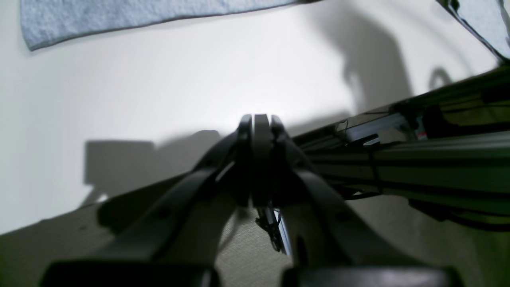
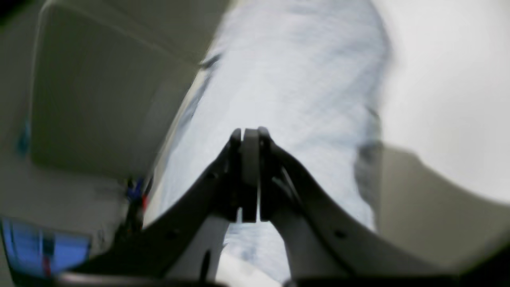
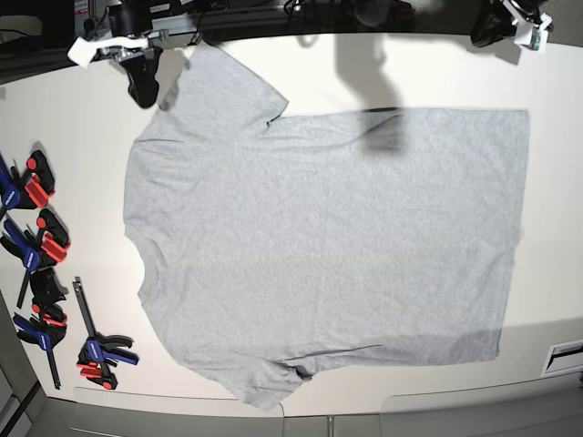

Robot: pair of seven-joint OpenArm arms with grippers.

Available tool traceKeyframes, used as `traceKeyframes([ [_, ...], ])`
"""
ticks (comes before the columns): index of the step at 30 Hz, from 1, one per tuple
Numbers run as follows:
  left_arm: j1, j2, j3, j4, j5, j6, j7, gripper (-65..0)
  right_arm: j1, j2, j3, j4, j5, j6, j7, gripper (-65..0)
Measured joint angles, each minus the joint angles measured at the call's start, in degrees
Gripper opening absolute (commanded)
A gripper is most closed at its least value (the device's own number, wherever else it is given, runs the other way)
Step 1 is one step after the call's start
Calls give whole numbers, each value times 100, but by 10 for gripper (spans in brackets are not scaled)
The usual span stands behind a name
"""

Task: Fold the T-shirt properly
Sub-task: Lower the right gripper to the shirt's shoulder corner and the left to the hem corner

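Observation:
The light grey T-shirt (image 3: 328,237) lies spread flat on the white table (image 3: 556,228), plain side up, with its neck end to the left and its hem to the right. My right gripper (image 3: 144,91) sits at the far left corner beside the upper sleeve. In the right wrist view it (image 2: 249,133) is shut and holds nothing, hovering over T-shirt cloth (image 2: 299,79). My left gripper (image 3: 487,35) is at the far right corner, off the shirt. Seen from the left wrist, it (image 1: 261,119) is shut and empty above bare table, and an edge of the T-shirt (image 1: 119,16) shows ahead.
Several blue and red clamps (image 3: 36,246) lie along the table's left edge. A metal frame rail (image 1: 438,159) runs beside the left gripper. The table's front edge (image 3: 364,414) lies just below the lower sleeve.

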Motion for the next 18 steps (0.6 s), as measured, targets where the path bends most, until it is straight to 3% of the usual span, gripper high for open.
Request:
traceKeyframes([
  [3, 0, 0, 0, 0, 0, 0, 0, -650, 22, -234, 17, -326, 48, -221, -9, -650],
  [9, 0, -2, 0, 0, 0, 0, 0, -650, 240, -424, 20, -291, -1329, -214, 380, -650],
  [13, 0, 0, 0, 0, 0, -2, 0, -650, 588, -400, 31, -284, -1853, -212, -17, -647],
  [15, 0, 13, 0, 0, 0, 0, -2, -650, 688, -402, 28, -282, -2146, -201, -151, -569],
  [18, 2, 33, 0, 0, 0, -2, 0, -650, 739, -404, 28, -282, -2116, -199, -151, -425],
])
